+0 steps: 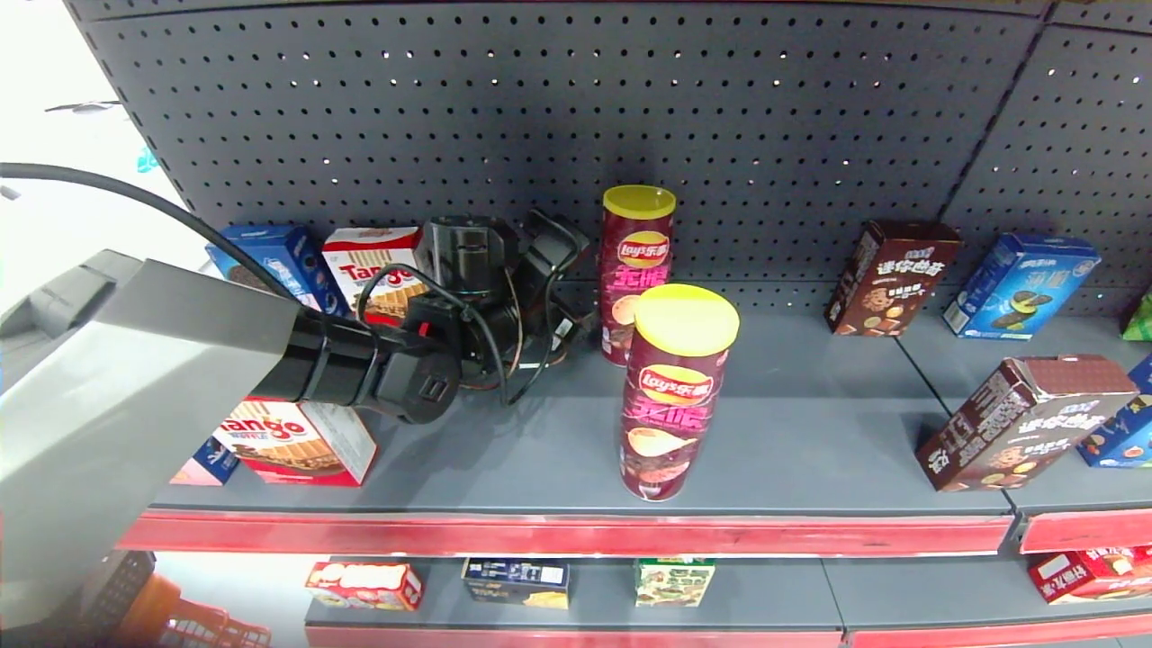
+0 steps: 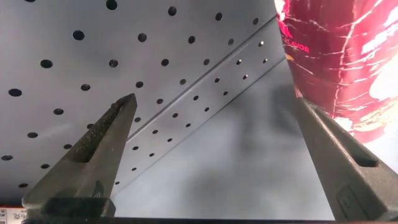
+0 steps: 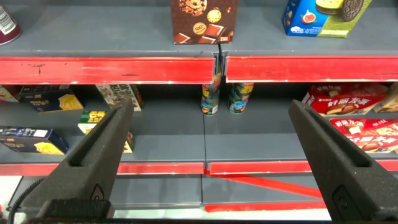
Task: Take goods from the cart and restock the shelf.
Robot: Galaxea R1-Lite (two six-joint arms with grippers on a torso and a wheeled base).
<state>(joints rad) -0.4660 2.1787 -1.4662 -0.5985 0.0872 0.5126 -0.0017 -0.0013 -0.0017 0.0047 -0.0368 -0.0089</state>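
**Two chip cans on the shelf**

Two dark red cans with yellow lids stand mid-frame on the grey shelf (image 1: pixel 810 423). The front can (image 1: pixel 677 396) is near the edge and the back can (image 1: pixel 637 270) is by the wall. The left fingers (image 2: pixel 93 143) are spread wide and hold nothing. They sit just left of the back can, partly hidden behind the wrist. The right fingers (image 3: pixel 93 155) are wide open and empty too.
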